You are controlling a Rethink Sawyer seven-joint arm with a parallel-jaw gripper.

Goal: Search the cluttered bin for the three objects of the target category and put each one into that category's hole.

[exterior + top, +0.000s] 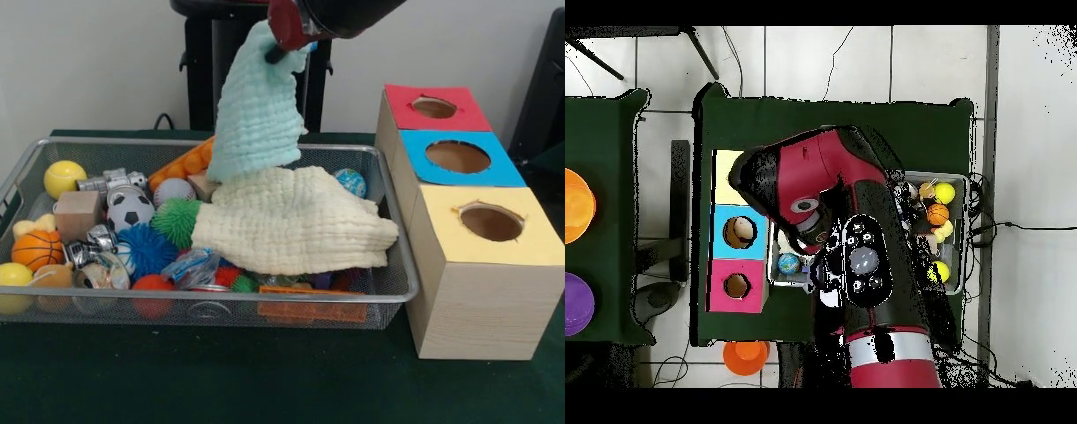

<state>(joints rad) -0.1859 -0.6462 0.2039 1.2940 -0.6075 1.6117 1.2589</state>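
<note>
The wire mesh bin (18,181) holds several toys. My gripper (281,49) is at the top of the front view, above the bin's back middle. It is shut on a mint green cloth (259,119) that hangs down to the bin. A cream cloth (296,221) lies spread over the bin's right half and hides what is under it. Red and green bits (235,279) show under its front edge; I cannot tell what they are. The knotted rope bundle is not visible. In the overhead view my arm (855,250) covers most of the bin (966,235).
Three wooden boxes stand right of the bin, each with a hole: red top (434,107), blue top (458,156), yellow top (491,223). The bin's left half holds a soccer ball (130,210), basketball (36,249), yellow ball (64,177), wooden block (78,215) and spiky green ball (177,221).
</note>
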